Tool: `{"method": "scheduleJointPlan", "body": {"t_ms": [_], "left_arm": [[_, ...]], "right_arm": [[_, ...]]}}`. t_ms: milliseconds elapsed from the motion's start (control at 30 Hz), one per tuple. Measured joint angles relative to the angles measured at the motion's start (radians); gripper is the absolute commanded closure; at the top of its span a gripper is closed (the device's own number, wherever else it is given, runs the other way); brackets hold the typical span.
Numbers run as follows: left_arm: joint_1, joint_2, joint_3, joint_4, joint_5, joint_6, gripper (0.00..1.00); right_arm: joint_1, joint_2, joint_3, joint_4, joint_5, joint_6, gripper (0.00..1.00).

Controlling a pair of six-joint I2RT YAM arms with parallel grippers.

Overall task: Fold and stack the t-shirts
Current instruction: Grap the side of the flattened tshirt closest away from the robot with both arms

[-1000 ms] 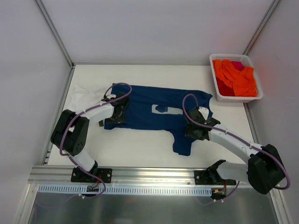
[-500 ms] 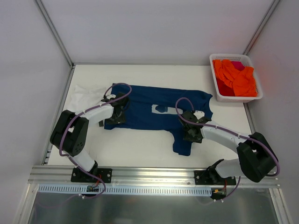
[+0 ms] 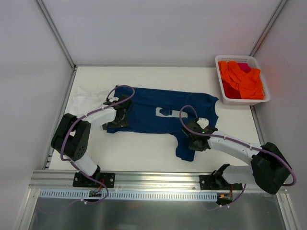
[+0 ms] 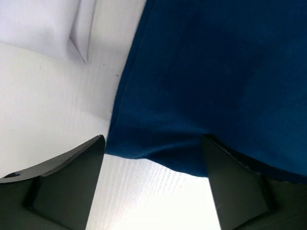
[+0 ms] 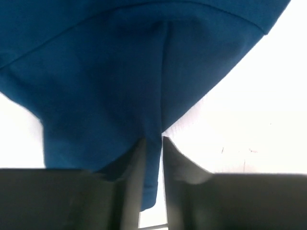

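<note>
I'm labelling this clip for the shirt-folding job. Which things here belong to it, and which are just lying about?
Part of the job:
- navy t-shirt
- white t-shirt

Just lying about:
- basket at the far right corner
- orange cloths piled in it

From where I stand, the left arm (image 3: 93, 116) comes up from its base, bends sharply at the elbow and reaches forward and to the right, its forearm held low. The left gripper (image 4: 153, 165) points downward with its fingers (image 4: 67, 182) spread wide apart. The right arm (image 3: 235, 143) stretches out to the left, forearm low and almost level. The right gripper (image 5: 152, 143) has its jaws nearly together, pinching a fold of the navy t-shirt (image 5: 105, 86).
</note>
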Motion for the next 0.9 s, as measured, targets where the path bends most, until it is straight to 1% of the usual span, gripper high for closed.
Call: {"method": "scheduleJointPlan", "body": {"t_ms": [33,67,100,133,167,233,400,500,533,667,900], "left_arm": [[0.0,0.0,0.0,0.001,0.002,-0.001,0.25],[0.0,0.001,0.0,0.0,0.007,0.001,0.35],[0.0,0.003,0.0,0.001,0.01,0.001,0.49],[0.0,0.005,0.0,0.001,0.011,0.002,0.74],[0.0,0.009,-0.001,0.0,0.013,0.005,0.83],[0.0,0.02,-0.006,-0.001,0.018,0.015,0.94],[0.0,0.027,-0.008,-0.002,0.022,0.021,0.98],[0.0,0.027,-0.008,-0.002,0.024,0.023,0.96],[0.0,0.027,-0.008,-0.002,0.025,0.024,0.95],[0.0,0.027,-0.008,-0.002,0.026,0.026,1.0],[0.0,0.024,-0.008,-0.004,0.027,0.032,1.0]], "right_arm": [[0.0,0.001,-0.003,0.0,0.0,0.005,0.84],[0.001,0.006,-0.006,-0.001,0.0,0.01,0.93],[0.001,0.012,-0.01,-0.001,0.001,0.013,0.98],[0.002,0.022,-0.011,-0.002,0.002,0.018,1.0],[0.004,0.031,-0.011,-0.002,0.006,0.023,0.99],[0.013,0.037,-0.009,-0.005,0.016,0.029,1.0],[0.031,0.038,-0.006,-0.021,0.04,0.041,1.0],[0.038,0.032,0.003,-0.07,0.061,0.05,0.99],[0.039,0.024,0.01,-0.092,0.069,0.051,1.0],[0.04,-0.037,0.048,-0.151,0.095,0.055,1.0],[0.042,-0.116,0.081,-0.226,0.139,0.057,0.99]]}}
